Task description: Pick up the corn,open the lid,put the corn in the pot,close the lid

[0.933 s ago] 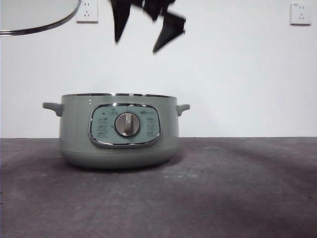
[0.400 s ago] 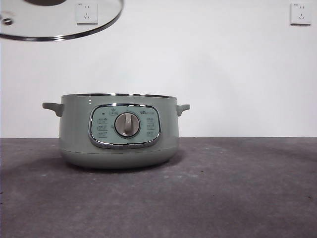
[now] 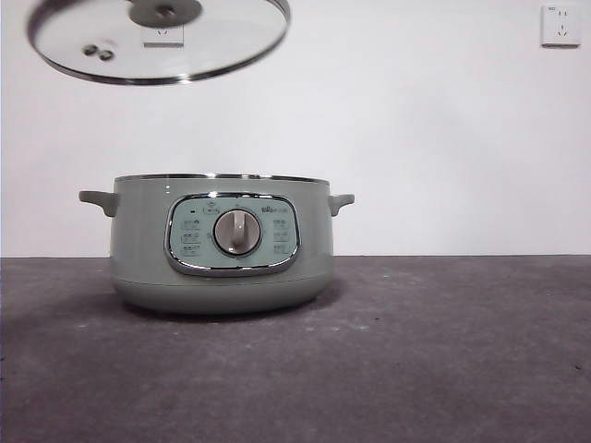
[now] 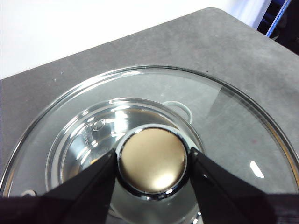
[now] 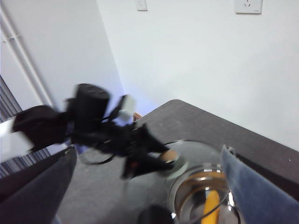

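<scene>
The clear glass lid [image 3: 157, 46] hangs tilted high above the left part of the sage-green pot [image 3: 129, 240], which stands open on the table. My left gripper [image 4: 153, 156] is shut on the lid's knob [image 4: 152, 161], one jaw on each side. The pot's steel inside [image 4: 79, 149] shows through the glass below. In the blurred right wrist view the yellow corn [image 5: 211, 205] lies inside the pot [image 5: 196, 191]. My right gripper [image 5: 149, 196] is open and empty, high and off to one side of the pot. Neither gripper shows in the front view.
The dark grey table [image 3: 416, 351] stretches to the right of the pot. A white wall with two sockets [image 3: 560, 25] stands behind. The table's far edge and corner [image 4: 219, 11] show in the left wrist view.
The lid has moved right, from the top left corner to above the pot's left part. The black jaws above the pot one second ago have left the front view.
</scene>
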Robot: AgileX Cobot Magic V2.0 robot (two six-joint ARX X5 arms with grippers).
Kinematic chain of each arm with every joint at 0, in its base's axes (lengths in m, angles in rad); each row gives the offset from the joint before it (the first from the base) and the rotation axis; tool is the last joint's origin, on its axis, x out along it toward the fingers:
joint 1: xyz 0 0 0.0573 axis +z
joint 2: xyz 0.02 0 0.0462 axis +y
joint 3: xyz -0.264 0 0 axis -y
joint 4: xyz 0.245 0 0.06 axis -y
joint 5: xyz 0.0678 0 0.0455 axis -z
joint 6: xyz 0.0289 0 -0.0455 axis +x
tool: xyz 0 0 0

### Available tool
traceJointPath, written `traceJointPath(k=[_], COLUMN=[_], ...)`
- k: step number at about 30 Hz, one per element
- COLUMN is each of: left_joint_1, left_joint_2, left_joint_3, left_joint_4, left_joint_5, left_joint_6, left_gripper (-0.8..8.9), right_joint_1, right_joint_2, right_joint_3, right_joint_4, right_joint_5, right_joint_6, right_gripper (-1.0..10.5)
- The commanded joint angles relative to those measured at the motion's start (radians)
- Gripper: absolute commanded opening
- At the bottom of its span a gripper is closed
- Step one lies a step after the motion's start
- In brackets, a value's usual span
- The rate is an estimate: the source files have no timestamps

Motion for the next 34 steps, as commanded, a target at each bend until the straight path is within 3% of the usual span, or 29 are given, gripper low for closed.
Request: traceJointPath(k=[1, 5, 17, 26, 34], left_joint_1=[-0.022, -0.053, -0.100, -0.103, -0.105], left_joint_2=[0.041, 0.099, 0.241, 0.304, 0.348], left_joint_3=[0.039, 0.039, 0.039, 0.039, 0.039], left_joint_4=[0.057, 0.098, 0.194, 0.217, 0.220], left_joint_5=[-0.024, -0.071, -0.160, -0.174, -0.177], left_joint_6=[0.027, 0.051, 0.074, 0.074, 0.074], left_gripper=[-0.08, -0.08, -0.08, -0.08, -0.08], right_joint_1=[0.002, 0.002, 0.002, 0.002, 0.002], right_joint_2=[-0.130, -0.304, -0.662, -0.786, -0.812], right_joint_3=[-0.165, -0.400, -0.896, -1.042, -1.064], right_joint_4=[-0.027, -0.027, -0.027, -0.027, -0.027], right_joint_5=[-0.003, 0.021, 0.238, 0.287, 0.317], right_joint_6=[-0.009, -0.034, -0.026, 0.005, 0.013], right_gripper=[5.3, 5.3, 5.3, 5.3, 5.3])
